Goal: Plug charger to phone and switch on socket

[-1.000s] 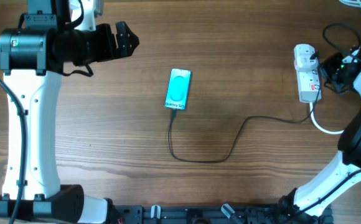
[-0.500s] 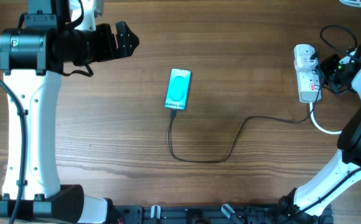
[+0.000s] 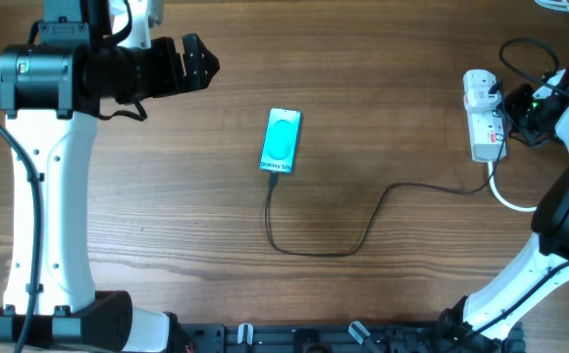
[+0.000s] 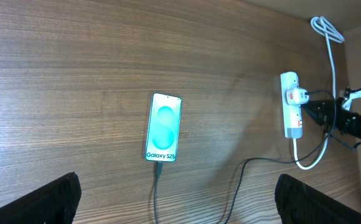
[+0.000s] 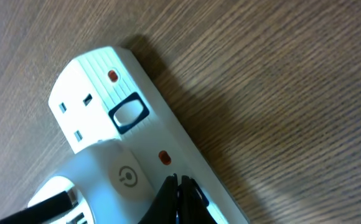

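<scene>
The phone [image 3: 282, 141] lies mid-table with a cyan screen and a white text band at its near end; it also shows in the left wrist view [image 4: 163, 127]. The charger [image 3: 324, 250], a thin black cable, runs from the phone's near end in a loop to the socket [image 3: 483, 123], a white power strip at the right, also seen in the left wrist view [image 4: 290, 114]. My right gripper [image 5: 179, 185] is shut, its tips pressed on the socket's top [image 5: 106, 99] beside a small red light, near a switch. My left gripper [image 4: 174, 202] is open and empty, high over the table's far left.
A white plug sits in the socket's middle. A thick white lead [image 3: 508, 196] curves from the socket's near end to the right. A black cable loops by the right arm [image 3: 520, 54]. The table's right edge is close to the socket.
My right gripper has crept slightly further over the socket's right side. The phone, the charger and the left arm have not moved.
</scene>
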